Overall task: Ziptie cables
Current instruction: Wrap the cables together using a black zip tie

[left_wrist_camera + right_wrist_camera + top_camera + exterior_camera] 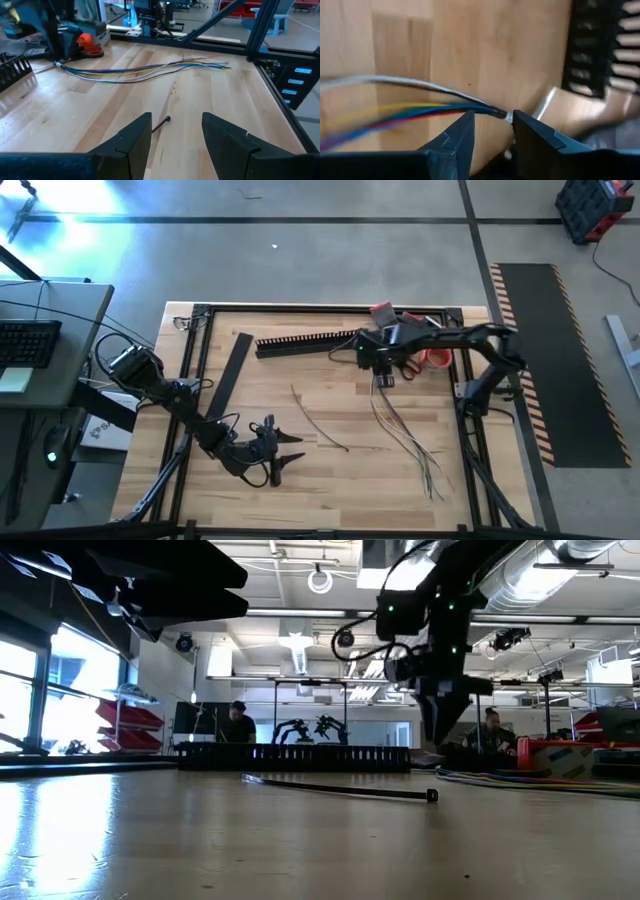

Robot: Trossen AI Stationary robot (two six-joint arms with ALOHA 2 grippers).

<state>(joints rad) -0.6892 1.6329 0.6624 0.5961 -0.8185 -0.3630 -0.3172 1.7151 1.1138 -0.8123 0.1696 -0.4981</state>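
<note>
The cables [410,435], several thin pale, dark and coloured wires, lie on the table's right half, fanned out toward the near edge. They are bound together at their far end [508,116]. My right gripper [383,380] points down over that bound end. Its fingers stand apart on either side of the end in the right wrist view [493,122], and I see no touch. My left gripper [298,448] is open and empty near the table's near edge, left of centre. It points toward a thin black zip tie [161,123] lying flat on the wood.
A black comb-toothed duct [305,340] lies along the far side, with a flat black strip [232,370] slanting at its left. Orange-handled scissors [432,360] and a red object [381,310] lie at the far right. A black frame [195,360] rims the table. People sit in the room beyond.
</note>
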